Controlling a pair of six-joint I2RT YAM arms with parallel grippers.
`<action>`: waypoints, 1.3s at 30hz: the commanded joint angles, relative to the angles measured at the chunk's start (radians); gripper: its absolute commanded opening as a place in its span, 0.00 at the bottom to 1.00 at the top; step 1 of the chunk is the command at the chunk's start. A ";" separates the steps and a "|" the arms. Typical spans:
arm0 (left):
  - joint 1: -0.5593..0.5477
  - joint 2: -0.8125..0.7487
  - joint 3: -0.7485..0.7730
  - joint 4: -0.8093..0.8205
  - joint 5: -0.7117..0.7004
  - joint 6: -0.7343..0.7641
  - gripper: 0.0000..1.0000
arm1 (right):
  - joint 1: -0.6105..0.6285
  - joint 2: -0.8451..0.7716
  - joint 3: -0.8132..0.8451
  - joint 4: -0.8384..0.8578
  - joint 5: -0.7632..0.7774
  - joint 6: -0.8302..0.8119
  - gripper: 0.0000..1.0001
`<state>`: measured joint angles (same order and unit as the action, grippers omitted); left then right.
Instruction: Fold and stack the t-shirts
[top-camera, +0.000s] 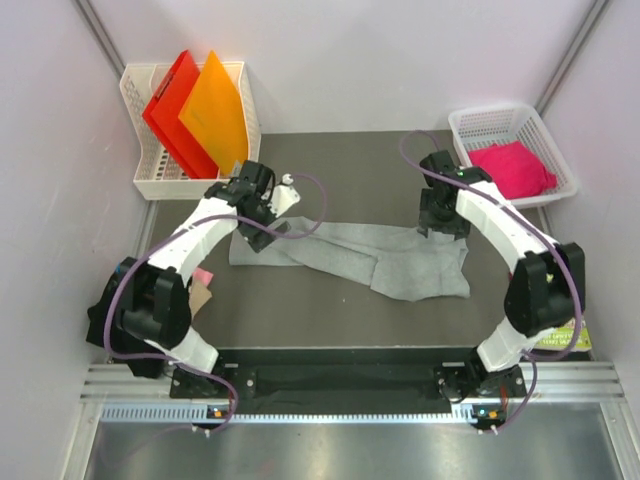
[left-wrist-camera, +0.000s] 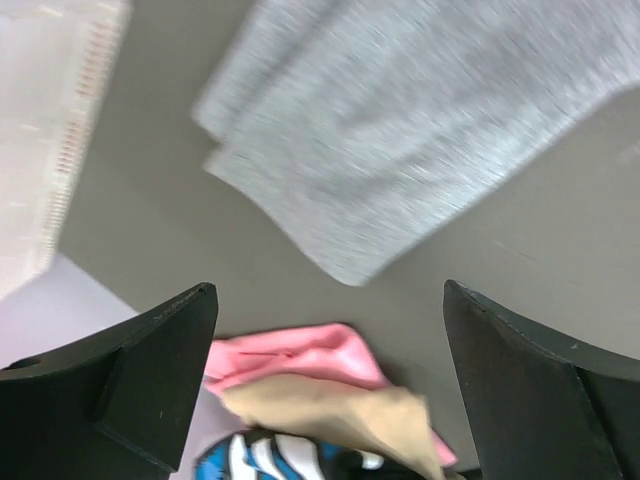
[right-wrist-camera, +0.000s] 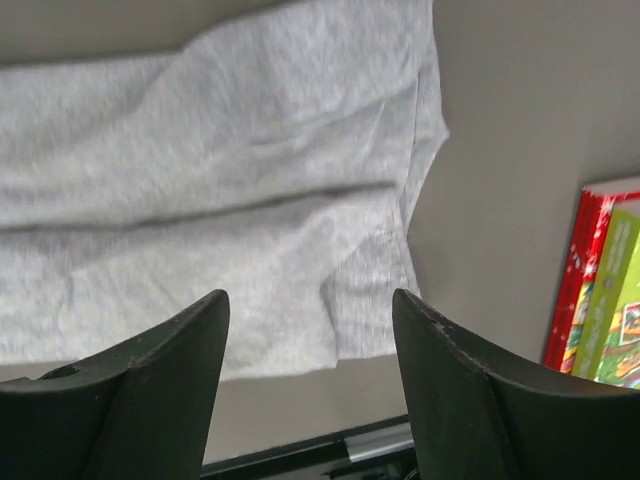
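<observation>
A light grey t-shirt lies folded into a long band across the middle of the dark table. My left gripper hangs open over its left end, nothing between the fingers. In the left wrist view the grey t-shirt lies beyond the open left gripper. Below it sit a pale pink cloth, a tan cloth and a black t-shirt with blue-white print. My right gripper stands open above the grey t-shirt's right end, the right gripper empty. A bright pink t-shirt lies bunched in the right basket.
A white basket at the back left holds red and orange folders. A second white basket stands at the back right. A green picture book lies at the table's right edge, near the right arm's base.
</observation>
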<state>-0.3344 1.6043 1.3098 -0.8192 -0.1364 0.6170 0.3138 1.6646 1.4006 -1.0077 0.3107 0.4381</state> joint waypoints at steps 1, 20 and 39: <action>0.011 0.022 -0.111 0.043 0.004 -0.054 0.99 | 0.018 -0.126 -0.129 -0.008 -0.025 0.077 0.66; 0.109 0.247 -0.037 0.143 -0.012 0.006 0.99 | -0.002 0.063 -0.268 0.182 -0.073 0.162 0.58; 0.103 0.304 0.187 -0.026 0.070 -0.019 0.99 | -0.002 0.103 -0.209 0.170 -0.108 0.157 0.21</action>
<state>-0.2256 1.9076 1.4479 -0.7834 -0.0937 0.6044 0.3157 1.7786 1.1419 -0.8345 0.1894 0.6044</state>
